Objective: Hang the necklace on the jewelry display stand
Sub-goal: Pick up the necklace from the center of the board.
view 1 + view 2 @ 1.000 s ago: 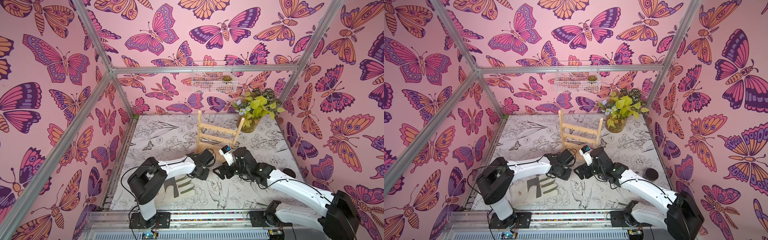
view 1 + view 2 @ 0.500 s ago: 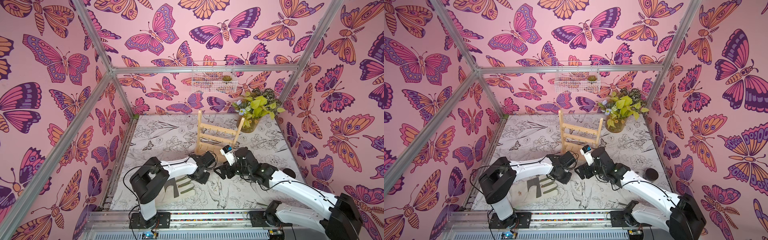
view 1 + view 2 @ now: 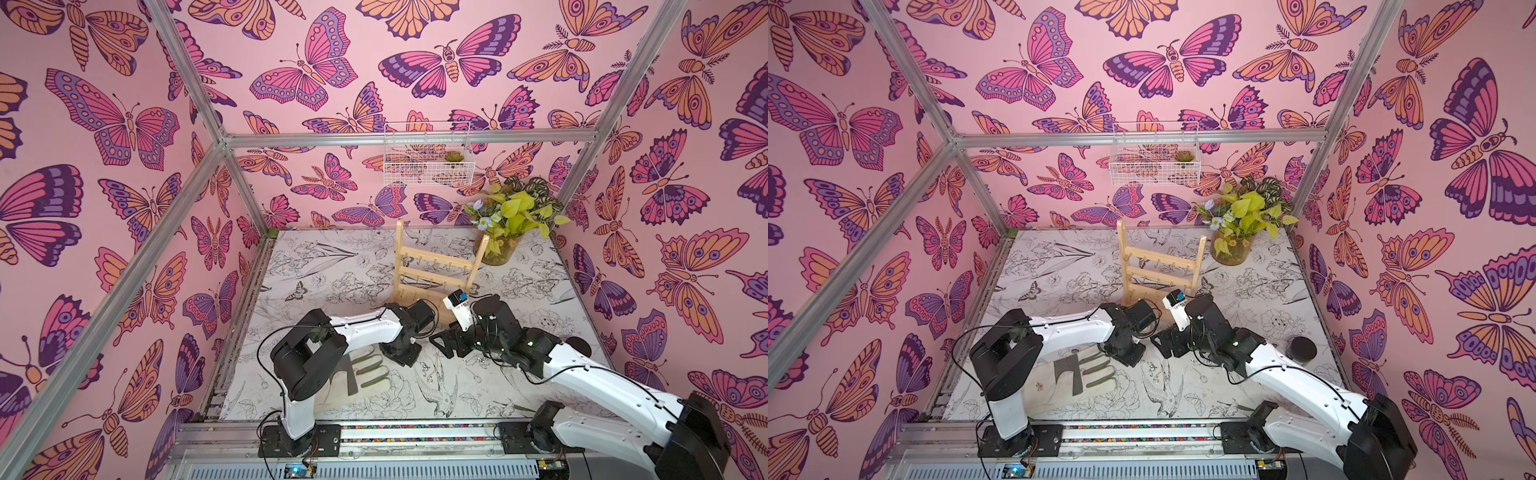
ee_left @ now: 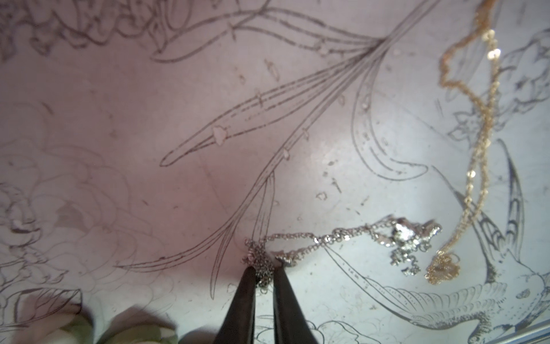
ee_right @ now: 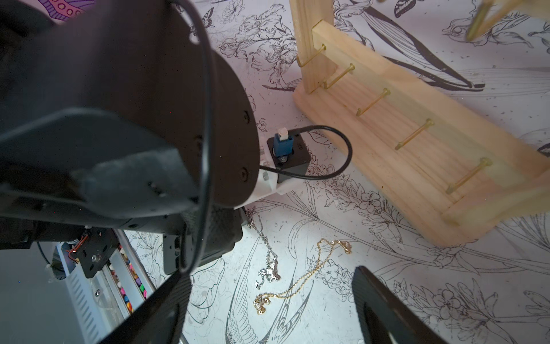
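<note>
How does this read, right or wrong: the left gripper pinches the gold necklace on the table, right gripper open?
Wrong necklace. In the left wrist view the left gripper pinches the silver necklace; the gold necklace lies apart. The right gripper is open.

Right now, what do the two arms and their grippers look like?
The left arm and right arm have white shells, black joints and loose black cables. The left gripper and right gripper have black tapered fingers. A small camera block with a blue plug sits on the right wrist.

A tiny pale marking on the black camera block (image 5: 290, 156) is too small to read.
</note>
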Action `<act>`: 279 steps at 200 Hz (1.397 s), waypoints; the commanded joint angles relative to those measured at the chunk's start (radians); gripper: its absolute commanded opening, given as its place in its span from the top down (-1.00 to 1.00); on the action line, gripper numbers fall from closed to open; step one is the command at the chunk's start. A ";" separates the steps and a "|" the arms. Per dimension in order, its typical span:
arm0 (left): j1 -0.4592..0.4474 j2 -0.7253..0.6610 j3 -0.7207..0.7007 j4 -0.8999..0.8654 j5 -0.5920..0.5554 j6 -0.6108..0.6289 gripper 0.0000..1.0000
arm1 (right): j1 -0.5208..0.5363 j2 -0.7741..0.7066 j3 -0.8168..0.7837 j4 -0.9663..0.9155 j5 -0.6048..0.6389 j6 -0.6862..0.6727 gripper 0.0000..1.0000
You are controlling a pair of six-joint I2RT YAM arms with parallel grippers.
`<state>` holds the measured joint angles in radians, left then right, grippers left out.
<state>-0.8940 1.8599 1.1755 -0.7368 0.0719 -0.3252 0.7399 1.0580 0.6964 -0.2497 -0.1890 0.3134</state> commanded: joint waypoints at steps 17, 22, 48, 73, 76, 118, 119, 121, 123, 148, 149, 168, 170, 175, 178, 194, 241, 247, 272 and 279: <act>0.010 0.099 -0.037 -0.034 0.055 0.014 0.82 | -0.004 -0.025 0.011 -0.026 0.014 0.007 -0.74; 0.012 0.099 -0.037 -0.035 0.055 0.014 0.84 | -0.004 -0.028 0.011 -0.028 0.011 0.008 -0.74; 0.016 0.095 -0.027 -0.037 0.060 0.014 0.93 | -0.003 -0.044 0.008 -0.034 0.010 0.005 -0.74; 0.018 0.075 -0.009 -0.037 0.066 0.005 0.98 | -0.004 -0.050 0.009 -0.040 0.012 -0.001 -0.74; 0.018 0.071 -0.007 -0.038 0.065 0.004 0.98 | -0.004 -0.050 0.009 -0.040 0.015 -0.001 -0.74; 0.021 -0.010 0.001 -0.031 0.026 -0.031 1.00 | -0.005 -0.043 0.007 -0.039 -0.006 -0.006 -0.74; 0.021 -0.012 0.001 -0.031 0.025 -0.031 1.00 | -0.004 -0.043 0.007 -0.039 -0.007 -0.006 -0.74; 0.021 -0.016 0.001 -0.030 0.022 -0.033 1.00 | -0.003 -0.043 0.006 -0.039 -0.007 -0.006 -0.74; 0.021 -0.020 0.001 -0.030 0.021 -0.035 1.00 | -0.003 -0.041 0.006 -0.039 -0.007 -0.006 -0.74; 0.023 -0.060 0.004 -0.027 0.016 -0.050 1.00 | -0.002 -0.033 -0.001 -0.029 -0.013 -0.004 -0.74; 0.023 -0.061 0.004 -0.028 0.016 -0.050 1.00 | -0.003 -0.033 -0.001 -0.029 -0.013 -0.004 -0.74; 0.024 -0.077 0.002 -0.029 0.016 -0.058 1.00 | -0.003 -0.030 -0.004 -0.027 -0.016 -0.002 -0.74; 0.024 -0.079 0.001 -0.028 0.016 -0.058 1.00 | -0.003 -0.031 -0.005 -0.027 -0.016 -0.003 -0.74; 0.024 -0.082 0.000 -0.028 0.016 -0.060 1.00 | -0.003 -0.031 -0.005 -0.025 -0.016 -0.002 -0.74; 0.024 -0.084 -0.001 -0.029 0.016 -0.060 1.00 | -0.003 -0.030 -0.006 -0.024 -0.016 -0.002 -0.74; 0.024 -0.095 -0.007 -0.028 0.010 -0.066 1.00 | -0.002 -0.030 -0.005 -0.028 -0.016 -0.004 -0.74; 0.024 -0.158 -0.004 -0.032 -0.009 -0.084 1.00 | -0.002 -0.027 -0.019 -0.029 -0.022 -0.011 -0.74; 0.024 -0.169 0.001 -0.035 -0.012 -0.084 1.00 | -0.005 -0.026 -0.022 -0.028 -0.026 -0.014 -0.74; 0.024 -0.212 0.026 -0.055 -0.026 -0.088 1.00 | -0.003 -0.018 -0.036 -0.013 -0.058 -0.024 -0.74; 0.024 -0.226 0.031 -0.062 -0.030 -0.089 1.00 | -0.002 -0.018 -0.042 -0.003 -0.073 -0.028 -0.74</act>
<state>-0.8711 1.6867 1.1809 -0.7597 0.0742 -0.4026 0.7403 1.0317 0.6731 -0.2607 -0.2127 0.3099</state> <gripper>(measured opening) 0.040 0.872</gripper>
